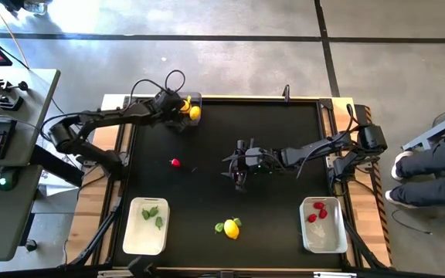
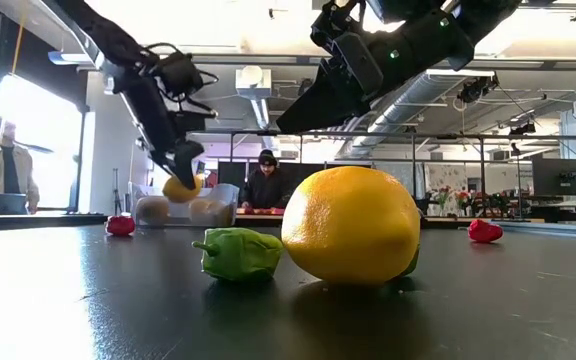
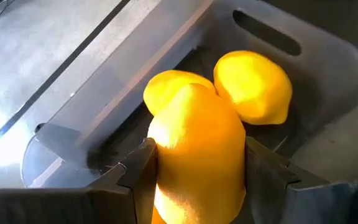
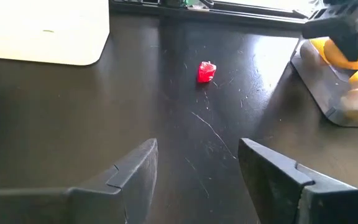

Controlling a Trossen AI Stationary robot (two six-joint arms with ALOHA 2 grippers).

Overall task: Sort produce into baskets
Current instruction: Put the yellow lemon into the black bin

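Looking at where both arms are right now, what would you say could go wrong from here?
The left gripper holds a lemon above the grey basket, which already has two lemons; dropped on them, it might bounce out. The right gripper, fingers open, faces a small red piece; it may skid away when pinched.

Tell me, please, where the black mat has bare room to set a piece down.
Bare: the far right stretch beyond the right gripper, and between the white basket and loose lemon. Crowded: the grey basket, where the left gripper holds a lemon.
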